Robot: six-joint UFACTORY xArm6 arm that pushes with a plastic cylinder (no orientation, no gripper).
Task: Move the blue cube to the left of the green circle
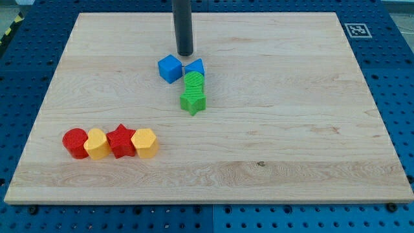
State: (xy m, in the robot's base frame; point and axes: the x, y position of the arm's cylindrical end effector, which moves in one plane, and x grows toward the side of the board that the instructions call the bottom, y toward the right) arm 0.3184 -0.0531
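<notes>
The blue cube (170, 68) sits on the wooden board near the view's top centre. A second blue block (195, 66), shape unclear, lies just to its right and touches the green circle (193, 80) below it. A green star (193, 101) lies directly below the circle, touching it. The blue cube is up and to the left of the green circle, close to it. My tip (185, 54) is low, just behind the two blue blocks, behind the gap between them, a little apart from both.
A row of touching blocks lies at the view's lower left: red circle (75, 142), yellow block (97, 144), red star (120, 141), yellow block (145, 143). A marker tag (355, 29) is at the board's top right corner.
</notes>
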